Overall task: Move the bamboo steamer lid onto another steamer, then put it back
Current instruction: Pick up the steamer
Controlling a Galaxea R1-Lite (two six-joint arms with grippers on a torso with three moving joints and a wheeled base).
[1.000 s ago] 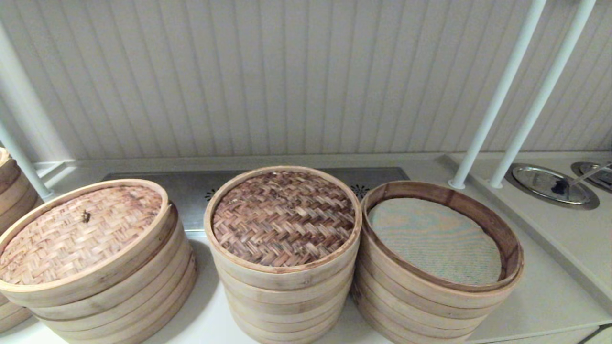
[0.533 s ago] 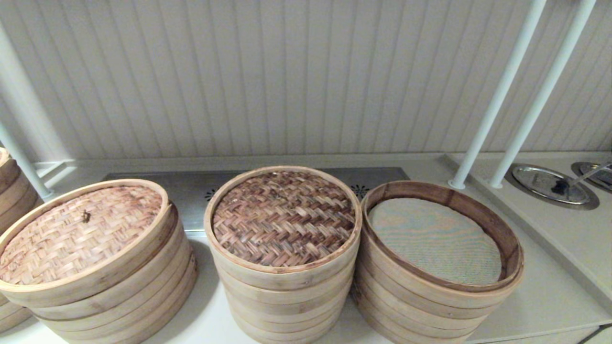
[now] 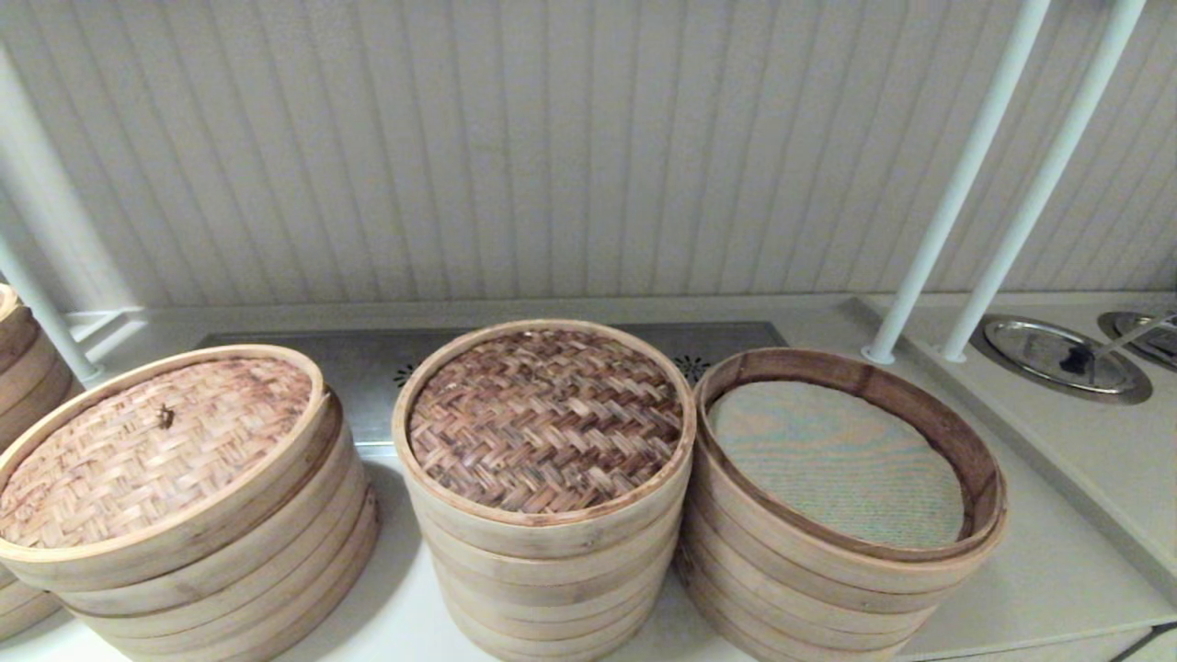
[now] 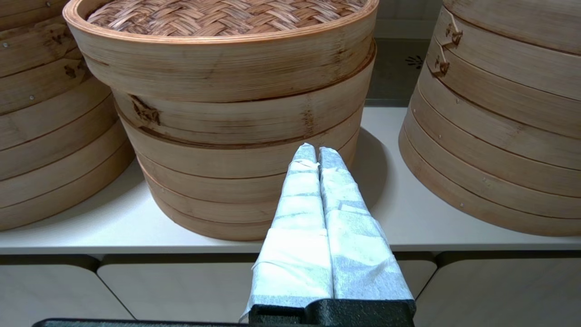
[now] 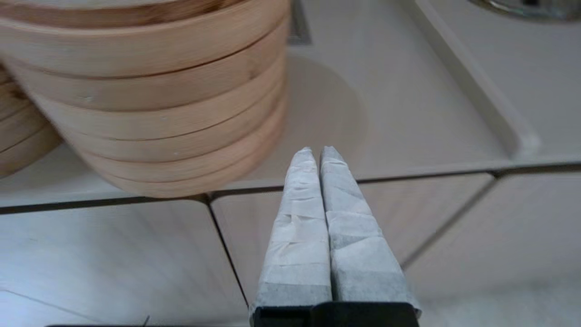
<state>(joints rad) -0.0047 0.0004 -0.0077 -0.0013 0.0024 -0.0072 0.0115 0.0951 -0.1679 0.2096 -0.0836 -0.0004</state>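
Note:
The bamboo steamer lid (image 3: 544,418), dark brown herringbone in a pale rim, lies flat on the narrowest stack of pale rings (image 3: 547,570) in the middle of the counter; that stack's liner is hidden under it. Neither gripper shows in the head view. My left gripper (image 4: 311,150) is shut and empty, low in front of the counter edge, facing the pale-tan-lidded stack (image 4: 236,113), with the middle stack (image 4: 499,127) beside it. My right gripper (image 5: 317,152) is shut and empty too, in front of the counter edge, near the wide stack (image 5: 150,91).
The wider stack (image 3: 828,570) on the right stands uncovered, showing its grey mesh liner (image 3: 832,460). The pale tan woven lid (image 3: 147,441) covers the left stack. Another stack (image 3: 23,368) sits at the far left. Two white poles (image 3: 956,184) and metal dishes (image 3: 1057,354) are at the back right.

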